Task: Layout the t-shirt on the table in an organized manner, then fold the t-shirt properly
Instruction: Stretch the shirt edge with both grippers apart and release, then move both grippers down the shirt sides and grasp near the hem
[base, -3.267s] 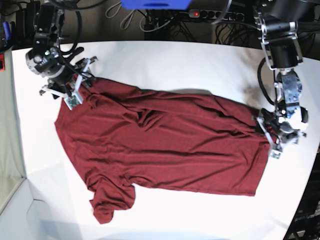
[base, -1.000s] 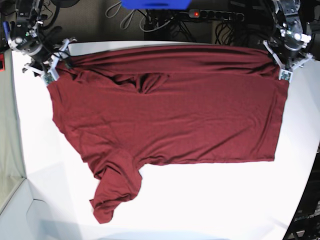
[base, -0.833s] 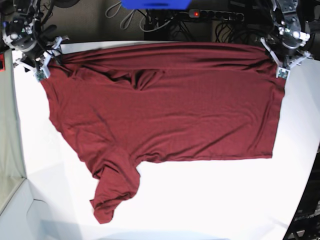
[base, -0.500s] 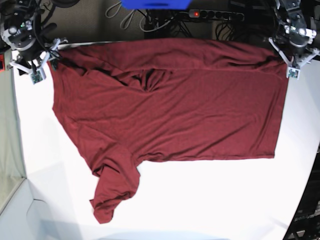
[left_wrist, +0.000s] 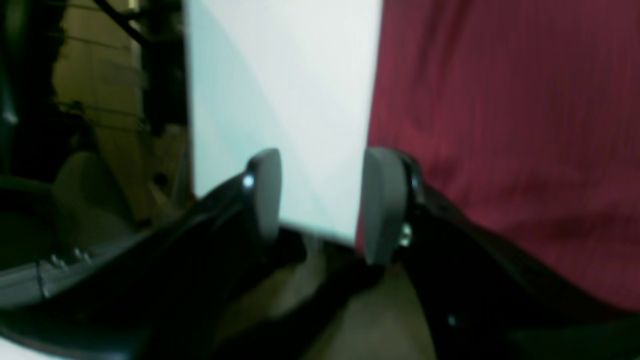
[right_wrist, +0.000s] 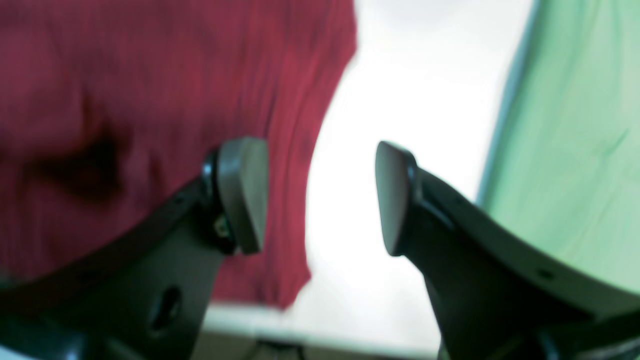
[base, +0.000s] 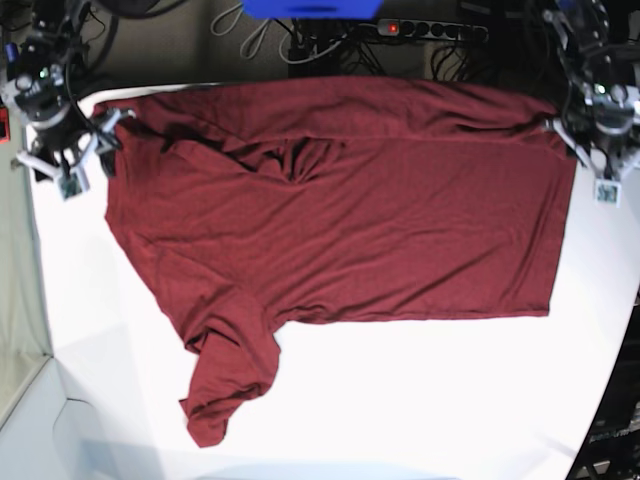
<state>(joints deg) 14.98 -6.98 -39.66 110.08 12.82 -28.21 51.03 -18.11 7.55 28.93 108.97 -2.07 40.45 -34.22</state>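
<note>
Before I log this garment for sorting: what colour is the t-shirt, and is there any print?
The t-shirt is plain dark red, with no print visible; the base view shows it best.

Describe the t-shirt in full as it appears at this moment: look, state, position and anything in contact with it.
The t-shirt is plain dark red, thin knit fabric, with no print. It lies spread mostly flat on the white table, long axis across the base view, hem edge at the view's right. The body near the far edge is rumpled, and the near sleeve is bunched and folded over itself. Both wrist views show open jaws beside its edge, with no cloth between them. Only the table visibly touches it.
</note>
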